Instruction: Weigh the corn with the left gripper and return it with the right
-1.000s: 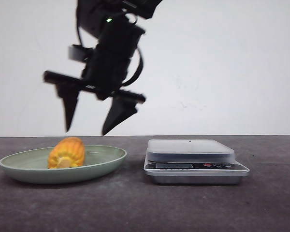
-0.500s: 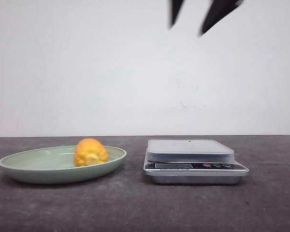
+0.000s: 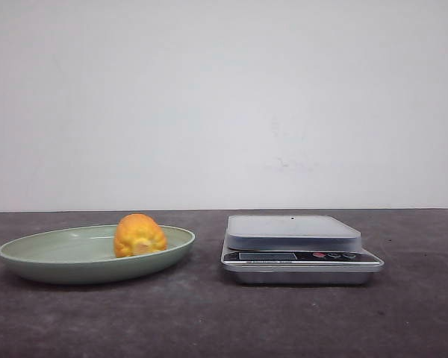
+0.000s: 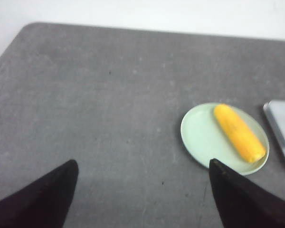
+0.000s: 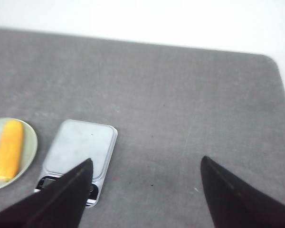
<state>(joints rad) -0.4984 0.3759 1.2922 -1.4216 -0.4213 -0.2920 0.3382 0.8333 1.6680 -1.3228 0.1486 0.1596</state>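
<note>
The yellow-orange corn (image 3: 140,236) lies in the green plate (image 3: 52,257) at the left of the table; it also shows in the left wrist view (image 4: 239,132) and in the right wrist view (image 5: 7,149). The silver scale (image 3: 299,246) stands to the right of the plate with nothing on its platform. My left gripper (image 4: 143,164) is open and empty, high above the bare table beside the plate (image 4: 199,137). My right gripper (image 5: 146,161) is open and empty, high above the table next to the scale (image 5: 80,147). Neither gripper shows in the front view.
The dark grey table (image 3: 209,321) runs back to a white wall. Its rounded far corners show in the wrist views.
The gripper that hung over the plate has risen and left the front view. The corn has rolled a little to the right in the plate and now lies still.
</note>
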